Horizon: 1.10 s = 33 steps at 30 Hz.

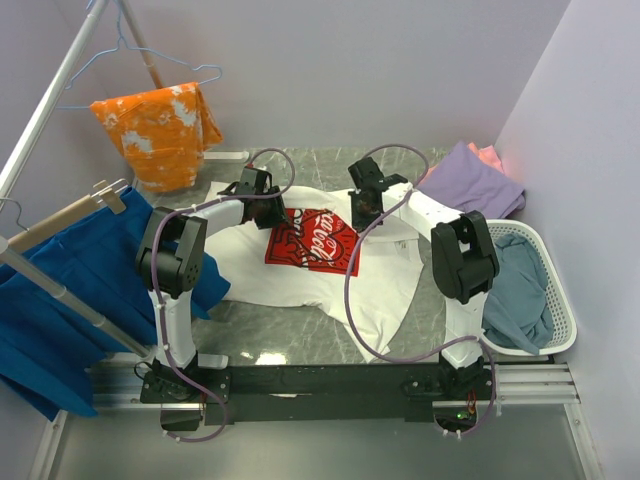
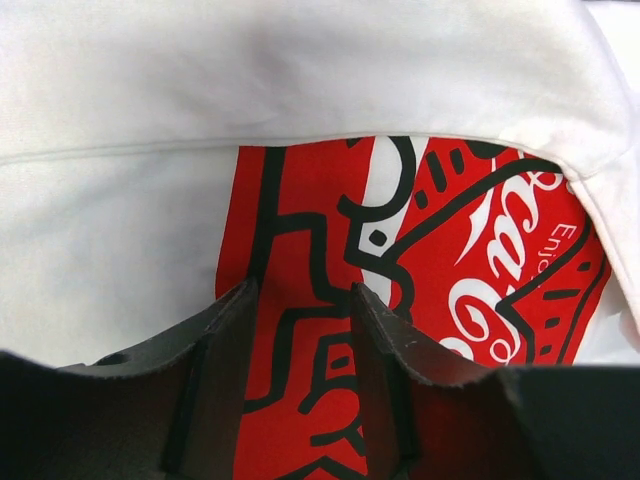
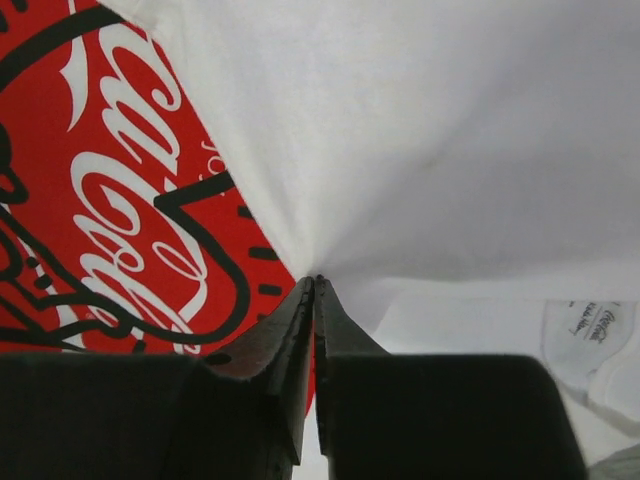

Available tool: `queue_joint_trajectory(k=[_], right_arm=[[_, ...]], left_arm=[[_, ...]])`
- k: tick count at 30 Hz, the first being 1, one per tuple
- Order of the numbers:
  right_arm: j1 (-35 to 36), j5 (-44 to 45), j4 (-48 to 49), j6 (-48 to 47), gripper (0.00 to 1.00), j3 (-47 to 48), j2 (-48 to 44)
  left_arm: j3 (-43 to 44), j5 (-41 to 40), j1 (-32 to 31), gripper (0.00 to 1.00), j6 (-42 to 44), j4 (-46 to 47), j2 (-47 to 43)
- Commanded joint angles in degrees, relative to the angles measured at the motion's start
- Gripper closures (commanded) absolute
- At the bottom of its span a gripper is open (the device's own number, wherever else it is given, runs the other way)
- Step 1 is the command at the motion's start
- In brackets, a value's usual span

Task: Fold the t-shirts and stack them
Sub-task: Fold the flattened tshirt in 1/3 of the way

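The white tee (image 1: 260, 265) lies spread over the middle of the bench (image 1: 290, 340), chest up. Its red print (image 1: 310, 238) sits between the two arms. The other tees are off to the right. The purple tee (image 1: 470, 185) is on the far right of the bench with the salmon tee (image 1: 488, 155) just behind it, and the grey-blue tee (image 1: 520, 275) is slumped in the basket (image 1: 568, 315).

The right hand (image 3: 315, 282) is closed tight. Its tips pinch a bit of white cloth just right of the print, and creases run out from that point. The left hand (image 2: 302, 300) stands about half open over the left part of the print. The red shows plainly through the gap between its fingers, and nothing seems to be caught there. A fold of white cloth lies across the far side of its view.

I take this to be the start of the first fold on the first tee. One side is gripped and the other is not yet. No folded stack is visible anywhere, so most of the task remains.

Next, the left hand probably needs to drop and close on an edge or fold of the tee level with the right hand's grip. The two could then lift and carry the cloth over together. The cloth is thin and limp, so a pinch that takes only the top layer, or lifting at uneven heights, would likely skew the fold and bunch the print.
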Motion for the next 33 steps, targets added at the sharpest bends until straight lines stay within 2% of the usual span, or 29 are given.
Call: queue_joint_trajectory(k=[1, 3, 6, 8, 12, 16, 22, 27, 31, 33], right_arm=[[0.5, -1.9, -1.8, 0.2, 0.67, -0.3, -1.1], [0.4, 2.6, -2.6, 0.4, 0.59, 0.5, -0.4], [-0.3, 6.8, -2.7, 0.7, 0.57, 0.9, -1.7], [-1.7, 8.5, -1.6, 1.3, 0.52, 0.8, -3.6], [-5.6, 6.8, 1.9, 1.9, 0.52, 2.7, -2.9], [-9.5, 2.8, 3.4, 2.9, 0.53, 8.2, 3.4], [-14.0, -4.8, 3.5, 3.5, 0.54, 17.4, 12.0], [-16.7, -7.8, -1.5, 3.7, 0.53, 23.4, 18.4], [-18.7, -9.9, -5.3, 3.9, 0.52, 28.8, 23.6], [-19.3, -11.2, -7.5, 4.0, 0.52, 30.9, 24.9]], left_arm=[[1.5, 0.9, 0.0, 0.52, 1.2, 0.3, 0.6], [1.3, -0.4, 0.0, 0.52, 1.3, 0.2, 0.0], [0.6, -4.0, 0.5, 0.51, 1.5, 0.0, -2.1], [-0.7, -5.0, 1.7, 0.48, 1.6, 0.8, -4.7], [-2.2, -8.3, 5.3, 0.45, 1.8, 1.4, -7.9], [-2.9, -5.8, 10.6, 0.43, 1.0, 4.9, -8.5], [4.3, -4.5, 15.4, 0.45, 1.9, 3.6, -1.6], [13.0, -3.2, 18.2, 0.47, 2.9, -2.0, 6.5], [15.7, -1.8, 19.1, 0.47, 3.5, -5.4, 10.7], [17.1, -1.9, 21.5, 0.48, 3.5, -7.6, 12.5]])
